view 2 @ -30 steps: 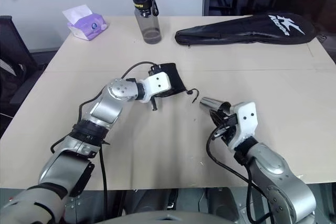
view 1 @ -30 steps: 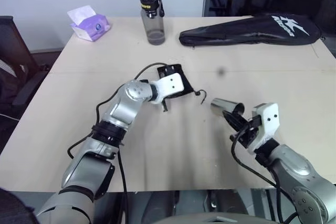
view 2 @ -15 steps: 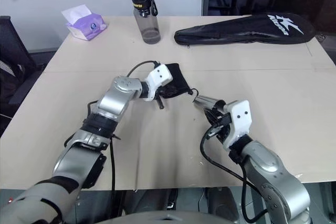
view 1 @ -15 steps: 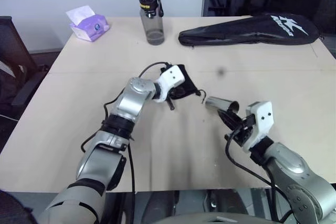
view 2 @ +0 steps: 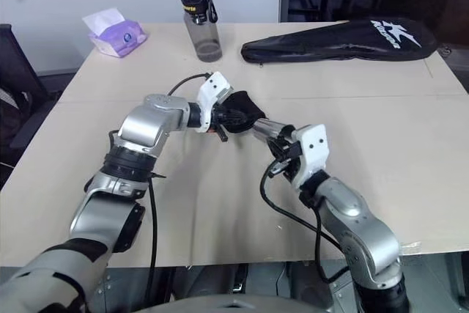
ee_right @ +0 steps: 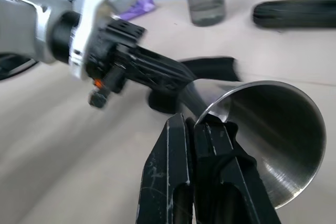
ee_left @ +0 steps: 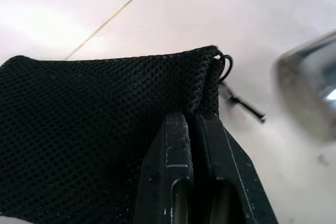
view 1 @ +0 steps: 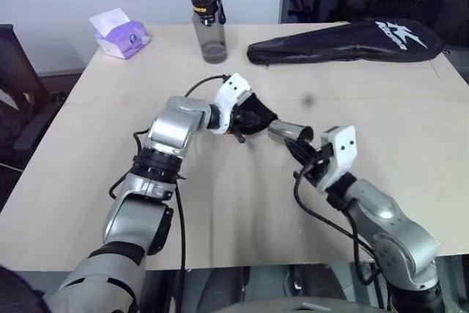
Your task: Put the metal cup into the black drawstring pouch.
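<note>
The black drawstring pouch hangs off the table, pinched at its mouth edge by my shut left gripper; its cord dangles beside the fingers. The metal cup lies on its side in the air just right of the pouch. Its base points at the pouch and its open mouth faces my right wrist. My right gripper is shut on the cup's rim, one finger inside and one outside. Cup and pouch are nearly touching; I cannot tell whether they meet.
At the back of the table stand a grey bottle with a black cap and a purple tissue pack. A long black racket case lies at the back right. A dark chair stands left of the table.
My right gripper has carried the cup left and up to the pouch. My left wrist has rolled and lifted the pouch, turning it toward the cup.
</note>
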